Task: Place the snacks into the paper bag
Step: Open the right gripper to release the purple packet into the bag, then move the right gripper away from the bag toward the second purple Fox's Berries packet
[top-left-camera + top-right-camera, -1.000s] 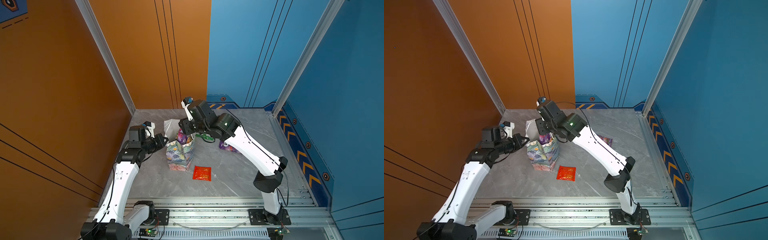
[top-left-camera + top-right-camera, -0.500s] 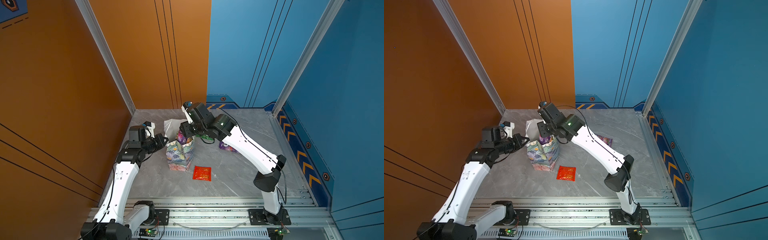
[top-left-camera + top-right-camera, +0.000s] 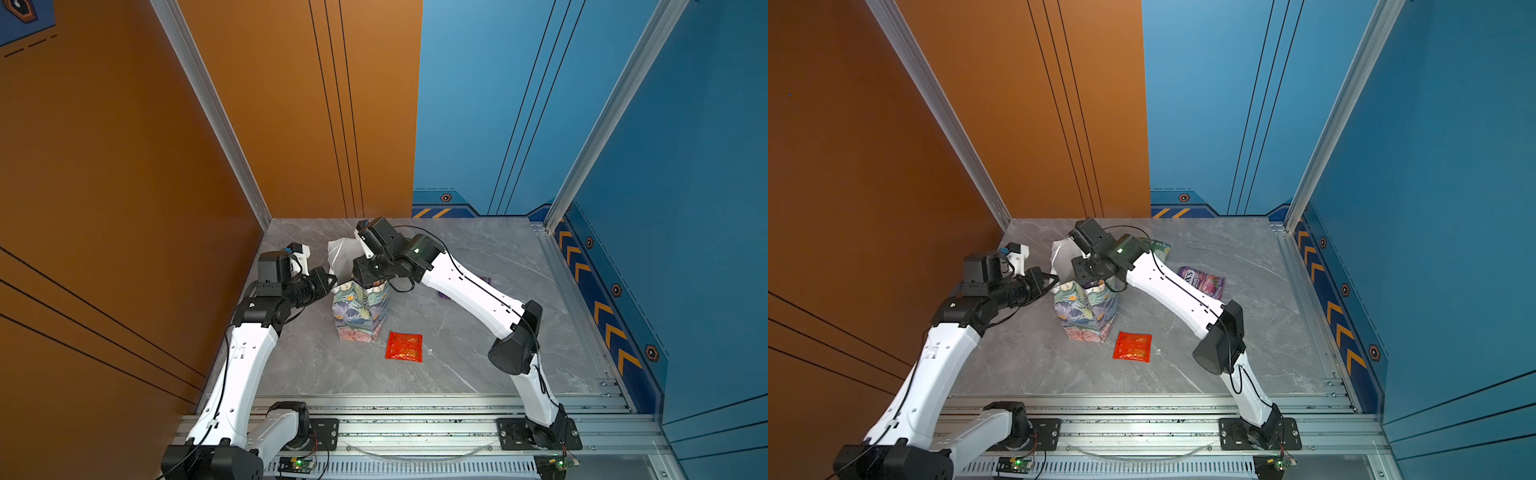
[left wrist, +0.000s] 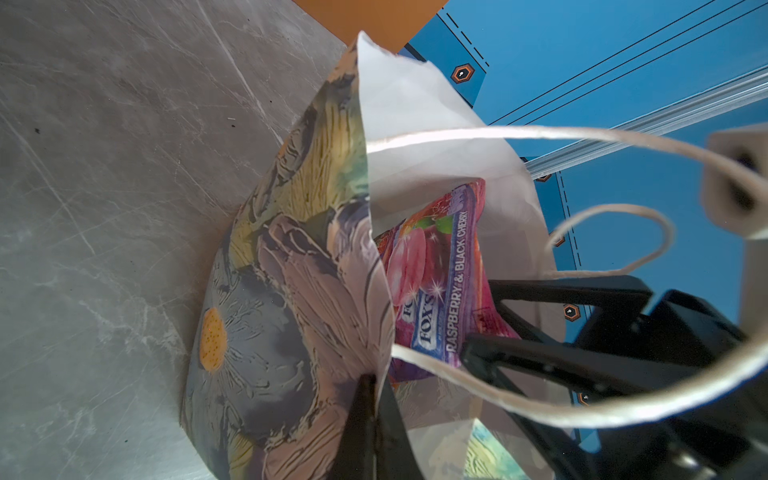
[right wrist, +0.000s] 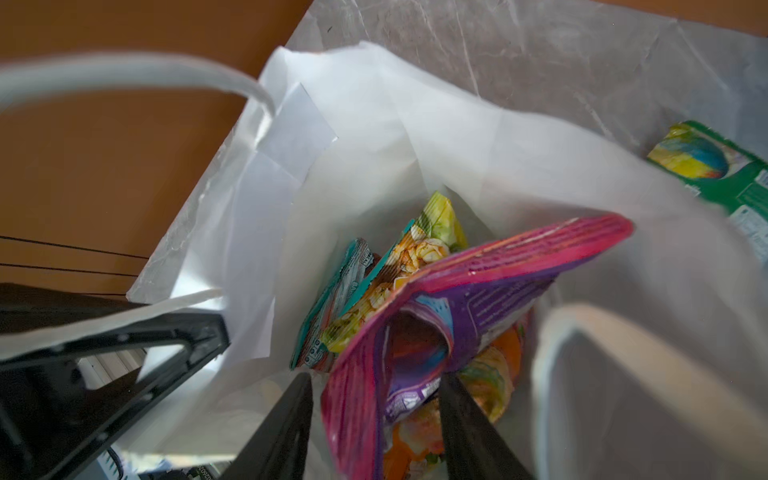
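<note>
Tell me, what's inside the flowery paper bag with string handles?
A purple-and-pink FOX'S packet sits on top, between the right gripper's jaws. Beneath it peek a teal packet, a yellow packet and an orange packet. The flowery paper bag's bottom is covered.

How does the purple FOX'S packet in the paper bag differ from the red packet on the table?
The purple FOX'S packet stands inside the paper bag, between the fingers of the right gripper. The red packet lies on the table near the bag, and nothing touches it. The purple FOX'S packet is bent and curled, while the red packet is flat. Both are glossy snack packets.
</note>
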`<action>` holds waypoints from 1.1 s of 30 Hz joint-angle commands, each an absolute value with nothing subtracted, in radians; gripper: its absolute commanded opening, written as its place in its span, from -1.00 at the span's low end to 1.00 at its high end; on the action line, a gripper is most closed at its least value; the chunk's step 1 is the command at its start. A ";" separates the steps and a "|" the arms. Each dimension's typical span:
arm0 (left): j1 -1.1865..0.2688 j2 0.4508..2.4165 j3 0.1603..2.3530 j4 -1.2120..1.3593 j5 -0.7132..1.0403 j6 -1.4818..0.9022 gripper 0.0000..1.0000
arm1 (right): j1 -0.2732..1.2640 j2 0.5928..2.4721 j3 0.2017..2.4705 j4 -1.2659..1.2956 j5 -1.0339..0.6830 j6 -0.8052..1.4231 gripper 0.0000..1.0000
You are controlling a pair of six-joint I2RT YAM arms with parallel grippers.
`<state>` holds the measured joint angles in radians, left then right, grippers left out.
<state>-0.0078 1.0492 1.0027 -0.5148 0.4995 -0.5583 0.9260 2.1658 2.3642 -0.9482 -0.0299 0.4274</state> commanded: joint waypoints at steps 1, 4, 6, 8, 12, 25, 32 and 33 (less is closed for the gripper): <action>-0.008 1.049 1.002 -0.532 0.490 -0.546 -1.00 | 0.920 2.176 2.361 -0.902 -0.094 0.455 0.03; -0.006 1.050 1.002 -0.533 0.492 -0.545 -1.00 | 0.917 2.201 2.365 -0.870 -0.130 0.472 0.03; -0.007 1.049 1.002 -0.533 0.494 -0.544 -1.00 | 0.913 2.223 2.376 -0.853 -0.164 0.490 0.03; -0.005 1.049 1.003 -0.532 0.492 -0.543 -1.00 | 0.909 2.246 2.392 -0.841 -0.195 0.504 0.03; -0.003 1.049 1.001 -0.533 0.496 -0.543 -1.00 | 0.899 2.275 2.401 -0.798 -0.247 0.532 0.03; 0.000 1.048 0.999 -0.533 0.499 -0.544 -1.00 | 0.879 2.022 2.324 -0.762 -0.165 0.494 0.09; 0.000 1.050 1.001 -0.533 0.498 -0.546 -1.00 | 0.859 1.848 2.101 -0.739 -0.144 0.501 0.17; 0.000 1.049 1.001 -0.532 0.497 -0.547 -1.00 | 0.853 1.823 2.057 -0.722 -0.149 0.509 0.18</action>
